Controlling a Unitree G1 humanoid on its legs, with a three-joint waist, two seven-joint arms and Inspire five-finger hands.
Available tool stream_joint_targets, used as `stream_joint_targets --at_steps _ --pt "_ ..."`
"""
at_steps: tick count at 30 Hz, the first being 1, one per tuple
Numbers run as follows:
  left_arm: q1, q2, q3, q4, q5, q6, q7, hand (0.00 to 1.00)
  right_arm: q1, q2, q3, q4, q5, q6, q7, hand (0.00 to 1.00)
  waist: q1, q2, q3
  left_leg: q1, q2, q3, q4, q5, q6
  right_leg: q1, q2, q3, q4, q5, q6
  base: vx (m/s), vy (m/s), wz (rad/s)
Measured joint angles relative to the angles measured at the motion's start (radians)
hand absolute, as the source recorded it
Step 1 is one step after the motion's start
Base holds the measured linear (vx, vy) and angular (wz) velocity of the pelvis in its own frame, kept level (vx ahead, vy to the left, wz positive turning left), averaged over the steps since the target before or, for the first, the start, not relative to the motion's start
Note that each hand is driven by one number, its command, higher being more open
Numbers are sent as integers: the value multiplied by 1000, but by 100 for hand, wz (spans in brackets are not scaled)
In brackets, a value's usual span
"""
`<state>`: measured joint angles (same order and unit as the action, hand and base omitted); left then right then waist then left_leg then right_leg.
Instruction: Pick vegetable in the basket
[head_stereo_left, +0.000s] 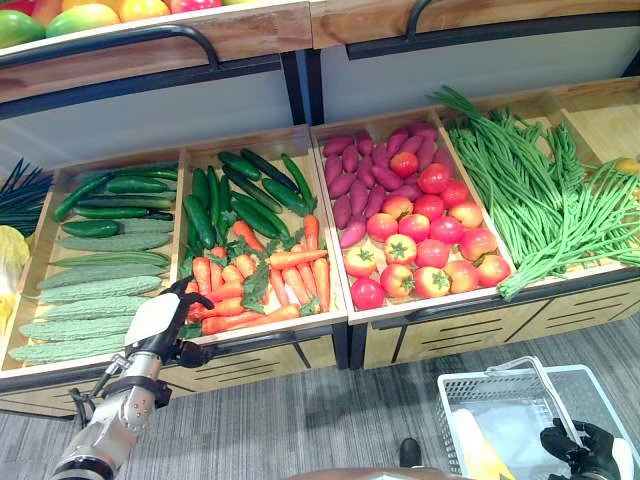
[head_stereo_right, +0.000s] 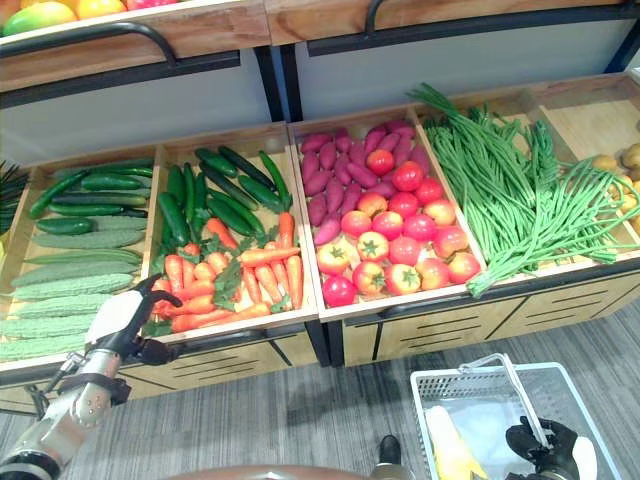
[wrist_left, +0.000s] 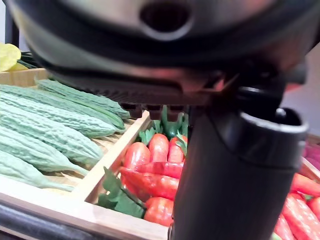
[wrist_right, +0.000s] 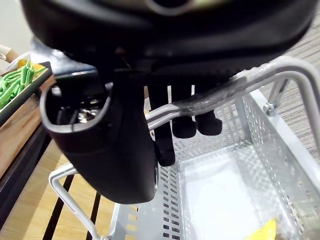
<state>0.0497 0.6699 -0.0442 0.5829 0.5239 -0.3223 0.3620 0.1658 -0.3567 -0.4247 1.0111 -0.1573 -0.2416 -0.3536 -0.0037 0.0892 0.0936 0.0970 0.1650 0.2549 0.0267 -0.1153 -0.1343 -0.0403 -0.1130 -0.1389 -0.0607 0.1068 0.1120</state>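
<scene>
The carrots (head_stereo_left: 270, 280) lie in their bin, none lifted. At 7 o'clock of the pile, by the bin's front edge, the left robot hand (head_stereo_left: 160, 322) hovers with thumb and fingers spread, gripping nothing. Cucumbers (head_stereo_left: 240, 190) sit at 12 o'clock of the carrots, bitter gourds (head_stereo_left: 90, 290) at 9 o'clock, and tomatoes (head_stereo_left: 425, 240) at 3 o'clock, with green beans (head_stereo_left: 530, 190) beyond them. The basket (head_stereo_left: 455, 385) hangs above the floor at 5 o'clock of the head view. The right robot hand (wrist_right: 125, 150) has its fingers curled round the handle (wrist_right: 210, 100). A yellow item (head_stereo_left: 478, 445) lies inside.
</scene>
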Motion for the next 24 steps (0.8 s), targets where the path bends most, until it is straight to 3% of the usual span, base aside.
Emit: stream_joint_targets --at_steps 14,24 --pt "-36 -1 18 10 37 -16 6 100 -26 4 32 -15 1 -2 0 0 2 -10 33 -30 -12 -1 12 5 7 -28 -13 3 3 12 2 -2 0 0" --pt "-101 0 20 11 77 -3 157 100 -36 11 34 -15 1 -5 -1 0 4 -14 44 -46 -12 8 17 6 8 -49 -13 14 4 20 0 -10 -2 -2"
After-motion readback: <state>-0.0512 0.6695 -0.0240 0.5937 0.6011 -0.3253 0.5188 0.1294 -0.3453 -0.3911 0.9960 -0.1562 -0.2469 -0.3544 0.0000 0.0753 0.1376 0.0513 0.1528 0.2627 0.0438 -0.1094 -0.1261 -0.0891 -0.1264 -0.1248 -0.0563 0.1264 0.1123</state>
